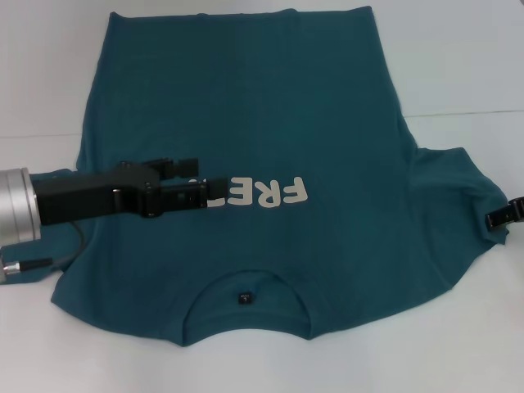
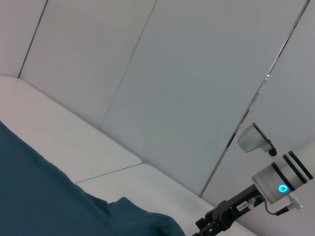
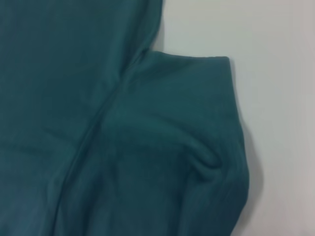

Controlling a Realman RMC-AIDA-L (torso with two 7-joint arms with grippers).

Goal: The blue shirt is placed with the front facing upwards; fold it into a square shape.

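- The shirt (image 1: pixel 327 123) lies flat on the white bench (image 1: pixel 467 65), front up, collar at the near edge and hem at the far edge
- White lettering (image 1: pixel 270 193) runs across the chest; its left end is covered by the left hand
- A small dark label (image 1: pixel 244 299) sits inside the collar
- The left hand (image 1: pixel 201 184) reaches in from the left over the chest, level with the lettering; its fingers stand parted with nothing between them
- The right hand (image 1: pixel 506 216) shows only as a dark tip at the right edge, beside the right sleeve; it is open
- The right wrist view shows the rumpled sleeve (image 3: pixel 197 123) lying on the bench, with a seam running down beside it
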